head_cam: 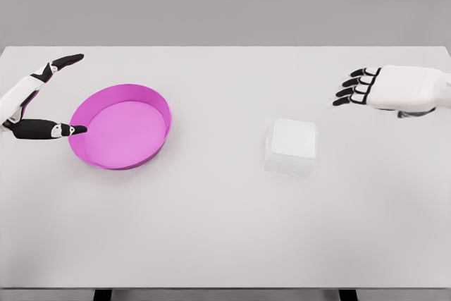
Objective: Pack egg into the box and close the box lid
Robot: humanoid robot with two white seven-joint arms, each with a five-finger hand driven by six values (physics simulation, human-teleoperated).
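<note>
Head view: you are looking at a white table (225,244) carrying a shallow round magenta bowl (121,126) at left and a small white translucent square box (291,147) near centre, its lid apparently down. No egg is showing; it may be hidden in the box, but you cannot tell. Your left hand (39,100) is hovering beside the bowl's rim with fingers spread wide, holding nothing; your right hand (384,88) is hovering well apart from the box, fingers relaxed and empty. An egg would likely be handling as light, smooth and fragile: you are best cradling its sides gently.
</note>
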